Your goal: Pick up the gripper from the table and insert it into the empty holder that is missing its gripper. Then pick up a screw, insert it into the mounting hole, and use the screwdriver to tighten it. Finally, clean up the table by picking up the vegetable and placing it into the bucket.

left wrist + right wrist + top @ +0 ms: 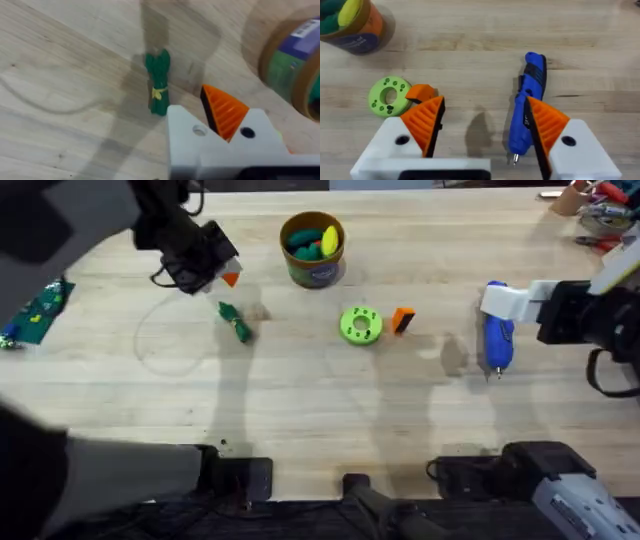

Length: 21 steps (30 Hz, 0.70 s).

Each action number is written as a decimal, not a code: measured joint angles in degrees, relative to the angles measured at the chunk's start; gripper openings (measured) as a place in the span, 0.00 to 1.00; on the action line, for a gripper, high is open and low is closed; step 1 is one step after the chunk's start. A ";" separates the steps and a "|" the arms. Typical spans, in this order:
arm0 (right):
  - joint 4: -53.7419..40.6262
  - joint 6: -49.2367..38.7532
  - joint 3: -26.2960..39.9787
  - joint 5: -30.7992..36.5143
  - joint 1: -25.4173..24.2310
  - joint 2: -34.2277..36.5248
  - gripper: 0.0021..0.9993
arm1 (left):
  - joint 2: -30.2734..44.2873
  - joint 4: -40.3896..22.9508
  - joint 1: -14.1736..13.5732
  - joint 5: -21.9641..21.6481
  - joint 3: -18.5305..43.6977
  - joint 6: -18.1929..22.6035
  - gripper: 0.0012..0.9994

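My left end effector hovers above the surface just beside the vegetable, bucket-side of it; one orange pad shows in my wrist view, so I can't tell if it's spread or pressed together. Vegetable lies flat on the surface, near the bucket, not in it. Bucket already holds teal and yellow toy foods. My right end effector is spread wide, empty, with the screwdriver lying on the surface touching or just beside one pad, not lifted. Green disc with an orange piece sits between the bucket and the screwdriver. The insert and screw steps are not done yet. Cleanup has not begun: grasp, carry to bucket, drop all remain.
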 joint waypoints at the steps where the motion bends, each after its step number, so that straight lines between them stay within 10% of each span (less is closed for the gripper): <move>1: -0.02 0.00 0.00 0.00 0.00 0.00 0.92 | -1.53 -0.74 0.00 0.04 0.02 0.11 0.00; 21: -0.05 0.00 -0.02 0.00 0.00 -0.02 0.92 | -21.65 -9.24 0.00 0.50 0.05 17.60 0.00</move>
